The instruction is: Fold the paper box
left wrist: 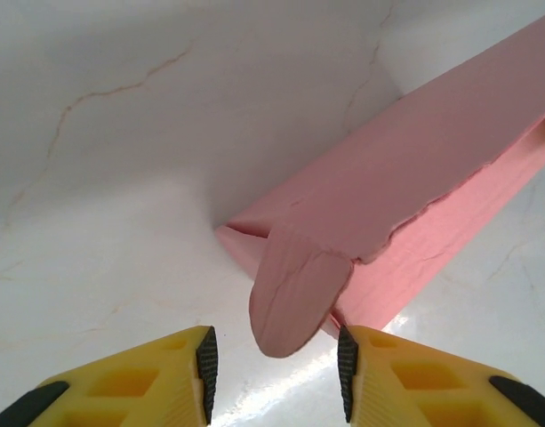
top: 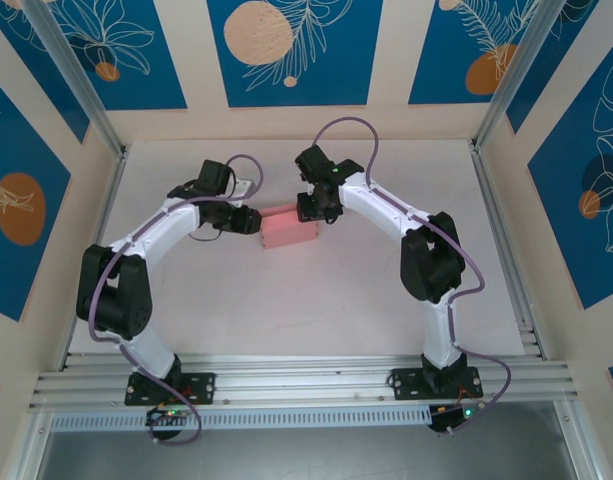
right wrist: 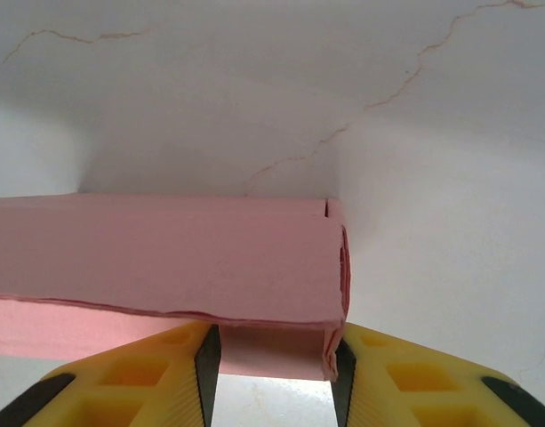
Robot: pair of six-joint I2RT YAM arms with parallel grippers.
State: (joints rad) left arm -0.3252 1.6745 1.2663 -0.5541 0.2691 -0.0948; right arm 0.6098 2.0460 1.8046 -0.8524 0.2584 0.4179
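The paper box point(top: 289, 229) is a small pink folded card box lying on the white table, between the two arms. My left gripper point(top: 252, 221) is at its left end. In the left wrist view the box point(left wrist: 414, 178) lies slanted, with a rounded tab point(left wrist: 294, 294) sticking out of its near end. That tab hangs between the pads of my left gripper point(left wrist: 274, 369), which is open and touches neither side of it. My right gripper point(top: 309, 211) is at the box's upper right corner. In the right wrist view the box's end shows between the pads of the gripper point(right wrist: 274, 374), which is part open.
The white tabletop point(top: 286, 310) shows thin crack-like lines. Aluminium rails run along the left side, the right side point(top: 506, 250) and the near edge. Blue patterned wall panels stand behind and to both sides.
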